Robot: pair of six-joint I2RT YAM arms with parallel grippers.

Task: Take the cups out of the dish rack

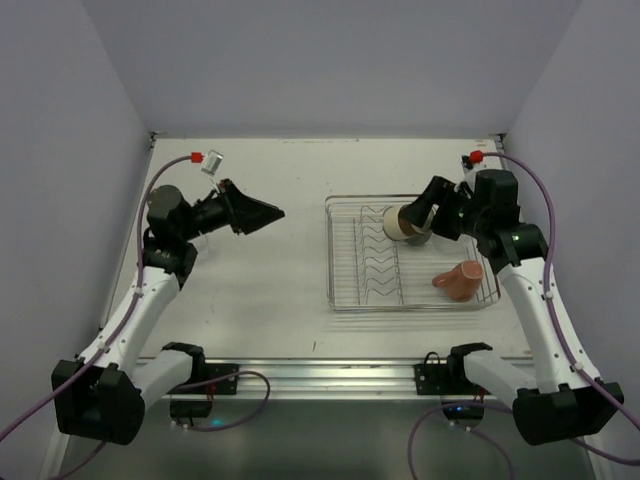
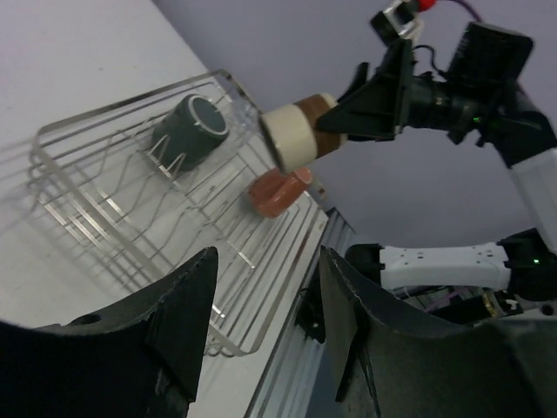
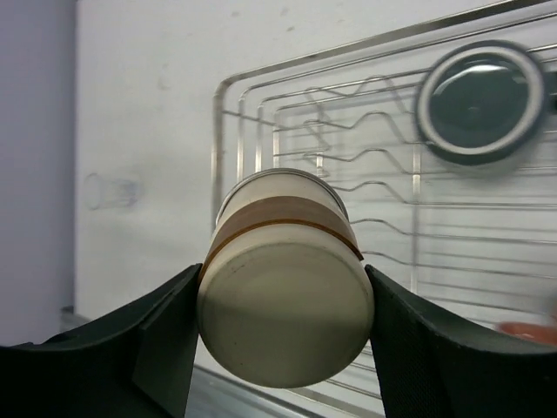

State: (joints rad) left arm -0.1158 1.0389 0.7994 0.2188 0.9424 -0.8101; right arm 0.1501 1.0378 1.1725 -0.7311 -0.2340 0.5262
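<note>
No text, label, brand, number or sign is legible in any view; the cream cup (image 3: 283,279), the dish rack (image 1: 350,290) and the worktop (image 1: 270,300) bear no readable marking.

The left arm (image 1: 140,310) and right arm (image 1: 530,295) are made of white shells and black joints. Purple cables (image 1: 158,172) with red caps (image 1: 476,156) are routed alongside; black wedge-fingered hands (image 1: 262,213) are fitted.

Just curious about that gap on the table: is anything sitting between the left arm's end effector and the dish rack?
Nothing. In the top view, only bare white table lies between the left end effector and the dish rack.
</note>
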